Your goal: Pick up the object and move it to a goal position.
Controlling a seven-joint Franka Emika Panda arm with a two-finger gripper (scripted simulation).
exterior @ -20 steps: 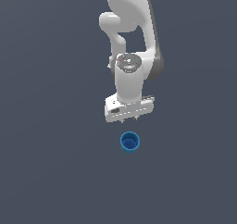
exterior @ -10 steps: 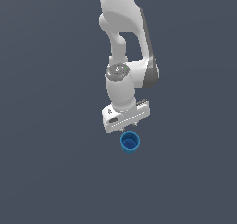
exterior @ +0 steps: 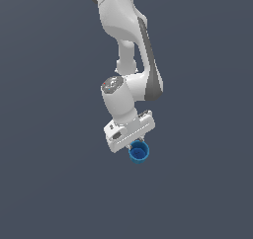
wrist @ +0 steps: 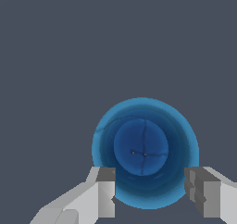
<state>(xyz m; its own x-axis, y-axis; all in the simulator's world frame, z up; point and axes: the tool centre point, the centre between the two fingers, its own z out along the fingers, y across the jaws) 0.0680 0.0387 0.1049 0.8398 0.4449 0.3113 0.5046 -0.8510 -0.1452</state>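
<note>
My two grey fingers point(wrist: 105, 190) straddle the small blue tapered cup point(wrist: 145, 151); grey floor point(exterior: 49, 183) lies unobstructed from every clock direction.

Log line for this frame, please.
phase: pre-grasp | gripper: open, fingers either side of cup | cup: upright, not lifted

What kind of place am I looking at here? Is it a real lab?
Most likely not a real room but a computer simulation: the ground is one flat, featureless grey surface with no walls or furniture, and the white robot arm and small blue cup look smoothly rendered, like a test scene.
</note>
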